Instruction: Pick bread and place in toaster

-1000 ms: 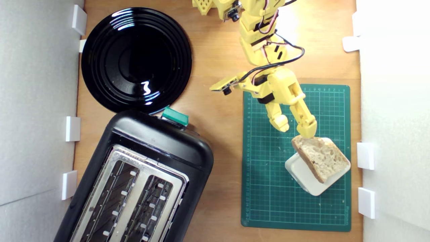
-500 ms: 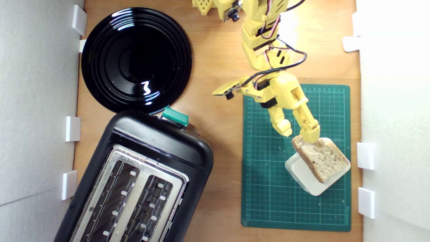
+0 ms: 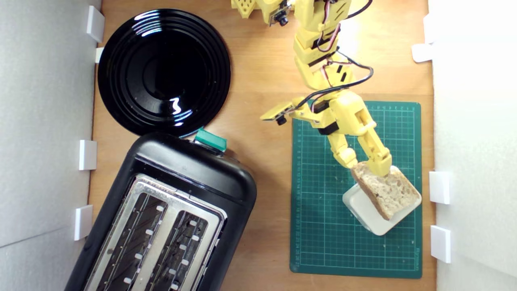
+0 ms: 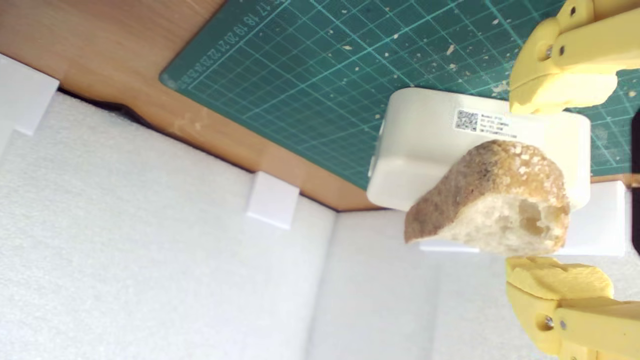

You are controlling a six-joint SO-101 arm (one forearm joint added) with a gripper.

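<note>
The bread is a wedge slice with pale holey crumb and brown crust, lying tilted on a white rounded block on the green mat. My yellow gripper is open, and its two fingers straddle the slice's nearer corner. In the wrist view the bread sits between the fingertips, one finger close to the crumb side and the other a small gap off the crust. The black toaster, with silver slotted top and green lever, stands at the exterior view's lower left, slots empty.
A glossy black plate lies at the exterior view's upper left, just behind the toaster. The green cutting mat covers the right part of the wooden table. White foam walls with small white clips enclose both sides, the right one close to the bread.
My gripper has moved down and to the exterior view's right, from just short of the bread to straddling its corner. Bread, block and toaster have stayed put.
</note>
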